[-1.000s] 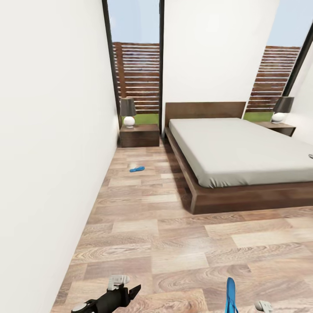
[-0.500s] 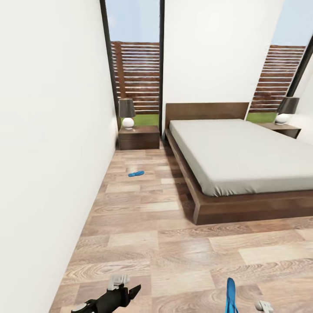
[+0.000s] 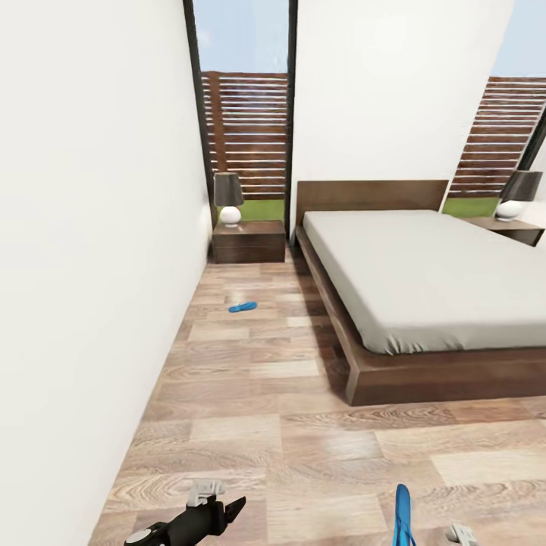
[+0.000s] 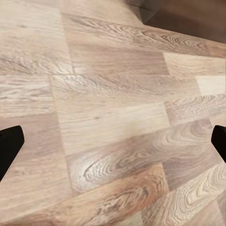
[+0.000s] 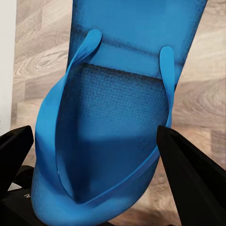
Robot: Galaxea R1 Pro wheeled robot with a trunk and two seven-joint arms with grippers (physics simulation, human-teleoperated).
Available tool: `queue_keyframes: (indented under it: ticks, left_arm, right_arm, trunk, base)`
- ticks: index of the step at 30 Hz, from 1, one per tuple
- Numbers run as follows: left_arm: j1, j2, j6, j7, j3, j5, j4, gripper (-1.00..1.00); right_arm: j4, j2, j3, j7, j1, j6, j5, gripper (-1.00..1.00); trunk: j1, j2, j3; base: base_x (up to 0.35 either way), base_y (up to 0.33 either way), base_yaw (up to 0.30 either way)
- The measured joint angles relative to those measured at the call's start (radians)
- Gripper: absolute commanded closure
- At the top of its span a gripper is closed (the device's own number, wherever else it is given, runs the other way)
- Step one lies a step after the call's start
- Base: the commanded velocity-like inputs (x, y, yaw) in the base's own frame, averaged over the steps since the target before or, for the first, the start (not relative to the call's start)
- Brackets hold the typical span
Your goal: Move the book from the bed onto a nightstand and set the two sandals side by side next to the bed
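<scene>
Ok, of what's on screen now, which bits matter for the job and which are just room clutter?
Job:
- blue sandal gripped in the right hand
- second sandal on the floor
- bed
- near nightstand
- far nightstand

Just there:
- two lamps
- windows
- open, empty left hand

Only the camera changes: the head view pans left and creeps forward, so the whole scene slides right in frame. The bed (image 3: pixel 425 280) now runs further off the right edge, its near corner lower and further right than a second ago. The far nightstand (image 3: pixel 509 229) and its lamp (image 3: pixel 519 194) sit hard against the right edge. The left nightstand (image 3: pixel 249 241) drifts slightly right. The loose sandal (image 3: pixel 243 307) on the floor (image 3: pixel 303 440) stays put relative to the planks. More of the left wall (image 3: pixel 91 250) fills the frame's left side.
</scene>
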State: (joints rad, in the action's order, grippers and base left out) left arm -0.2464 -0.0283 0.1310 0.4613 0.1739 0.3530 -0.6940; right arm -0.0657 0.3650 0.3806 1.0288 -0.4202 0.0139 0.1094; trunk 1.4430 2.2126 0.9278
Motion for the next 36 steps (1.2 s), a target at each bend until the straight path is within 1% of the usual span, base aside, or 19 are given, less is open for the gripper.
queue_keyframes:
  ticks: [5,23,36]
  left_arm:
    - [0.000,0.000,0.000,0.000,0.000,0.000,0.000,-1.00]
    - [0.000,0.000,-0.001,0.000,0.001,0.000,0.001,-1.00]
    - [0.000,0.000,0.000,0.000,0.001,0.000,0.000,-1.00]
  right_arm:
    - [0.000,0.000,0.000,0.000,0.000,0.000,0.000,1.00]
    - [-0.001,0.000,-0.003,0.002,0.000,0.000,0.001,1.00]
    - [-0.001,0.000,-0.004,0.003,0.000,0.000,0.001,1.00]
  trunk:
    - [0.000,0.000,0.000]
    - [0.000,0.000,0.000]
    - [-0.001,0.000,0.000]
  base:
    - [0.166,-0.093,0.142]
    - [0.258,-0.155,0.005]
    - [0.305,-0.019,0.000]
